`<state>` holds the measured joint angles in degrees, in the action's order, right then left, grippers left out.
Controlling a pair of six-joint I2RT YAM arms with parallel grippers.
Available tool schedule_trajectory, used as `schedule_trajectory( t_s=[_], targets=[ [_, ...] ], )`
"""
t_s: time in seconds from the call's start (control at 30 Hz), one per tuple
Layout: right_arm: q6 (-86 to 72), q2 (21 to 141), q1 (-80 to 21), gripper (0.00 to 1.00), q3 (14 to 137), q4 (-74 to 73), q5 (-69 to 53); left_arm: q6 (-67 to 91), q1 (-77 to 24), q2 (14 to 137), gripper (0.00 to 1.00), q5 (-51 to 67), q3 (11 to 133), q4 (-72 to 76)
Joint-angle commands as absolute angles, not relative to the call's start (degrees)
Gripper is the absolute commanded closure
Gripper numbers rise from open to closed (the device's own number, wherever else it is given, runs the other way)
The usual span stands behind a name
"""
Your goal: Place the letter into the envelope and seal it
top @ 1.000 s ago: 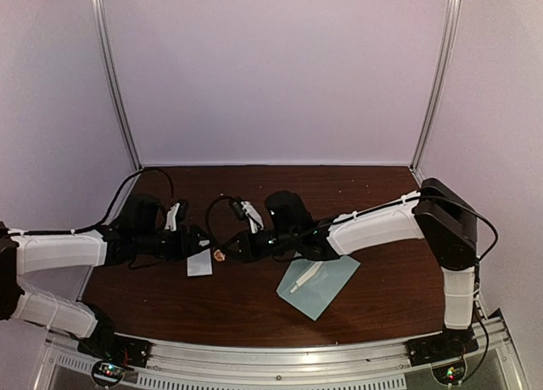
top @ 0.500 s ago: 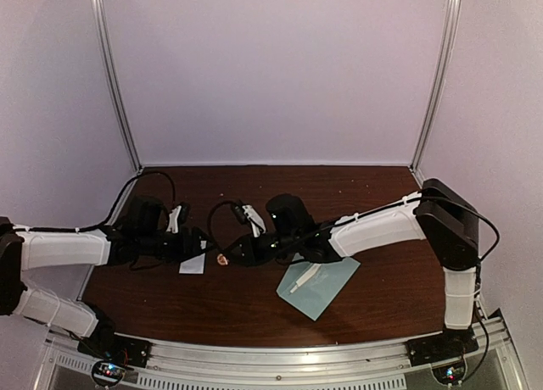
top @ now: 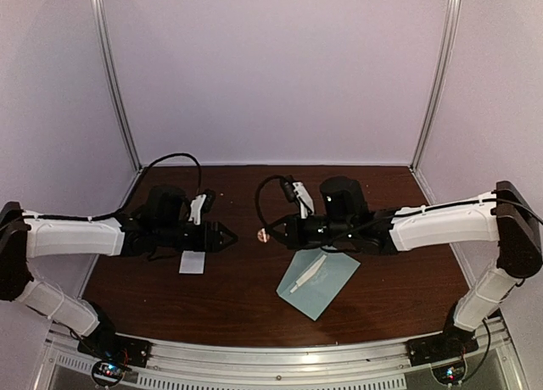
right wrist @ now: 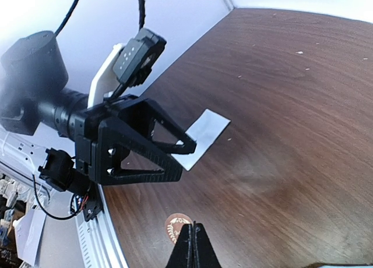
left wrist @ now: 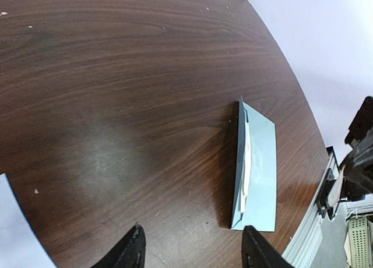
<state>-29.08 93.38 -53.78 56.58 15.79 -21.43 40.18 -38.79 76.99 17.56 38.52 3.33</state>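
Note:
The pale teal envelope (top: 321, 284) lies flat right of the table's middle, with the white letter (top: 307, 274) showing at its open edge. In the left wrist view the envelope (left wrist: 260, 163) and letter (left wrist: 246, 163) lie ahead and to the right. My left gripper (top: 229, 235) hovers open over bare wood, nothing between its fingertips (left wrist: 133, 251). Facing it, my right gripper (top: 270, 233) is shut on the edge of a small round brown sticker (right wrist: 176, 224) with a pale leaf print, held above the table.
A small white paper piece (top: 193, 263) lies on the dark wooden table (top: 254, 305) under the left arm; it also shows in the right wrist view (right wrist: 204, 134). The metal rail (top: 280, 356) runs along the near edge. White walls enclose the back and sides.
The right gripper pulled back to the right and up, carrying the round sticker. The left gripper moved right, its jaws narrowed somewhat, and the white paper piece now lies on the table.

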Motion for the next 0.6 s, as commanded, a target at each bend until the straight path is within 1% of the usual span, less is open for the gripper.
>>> schedule_trajectory(
  t_s=[0.0,0.13,0.23,0.43,0.57],
  targets=[
    [-28.48,85.96,-50.10,1.00,50.39,12.58,-16.14,38.06,-44.11,84.76,0.48,14.91,45.57,5.93],
    [-28.18,80.88,-45.55,1.00,45.60,11.64,-16.20,38.81,-47.05,91.86,0.55,15.90,50.54,7.52],
    [-27.95,78.50,-42.44,1.00,42.81,11.28,-16.98,40.47,-47.81,95.86,0.60,18.21,52.08,10.34],
    [-28.90,75.08,-37.30,1.00,38.30,12.59,-19.49,41.74,-49.32,104.07,0.64,20.88,56.68,11.04],
    [-29.74,73.81,-35.04,1.00,35.98,13.91,-21.30,41.63,-49.39,107.39,0.70,20.85,58.86,10.19]
  ],
)
